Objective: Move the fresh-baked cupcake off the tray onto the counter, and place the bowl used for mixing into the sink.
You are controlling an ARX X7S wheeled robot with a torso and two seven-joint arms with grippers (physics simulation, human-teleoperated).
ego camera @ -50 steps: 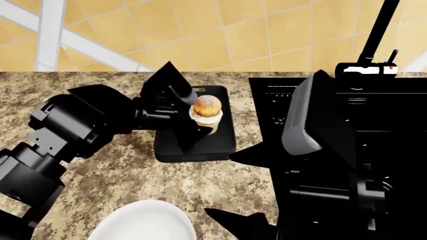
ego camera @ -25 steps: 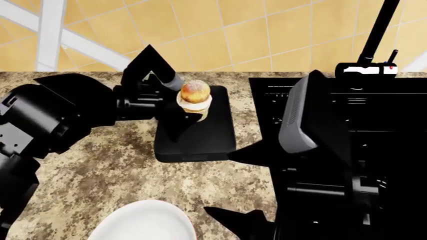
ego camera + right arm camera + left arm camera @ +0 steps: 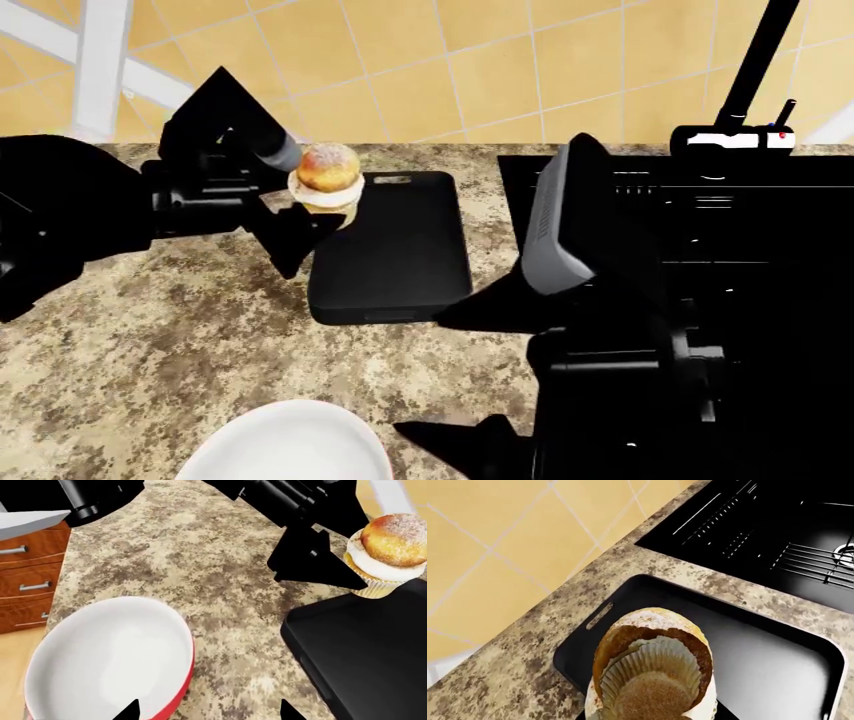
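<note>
Left gripper (image 3: 310, 212): clamped on the cupcake (image 3: 327, 178), which hangs clear above the far-left corner of the tray (image 3: 394, 250), at its left edge.
Counter (image 3: 174, 320): bare speckled stone lies left of the tray; a fair landing spot.
Bowl (image 3: 287, 445): sits at the counter's near edge, untouched.
Right gripper (image 3: 207, 711): fingers spread wide, holding nothing, poised just right of the bowl.
Sink (image 3: 747, 250): at the counter's right end.
Risk: the soft paper wrapper may crush or slip; released tilted or high, the cupcake could topple, or land back on the tray rim.
</note>
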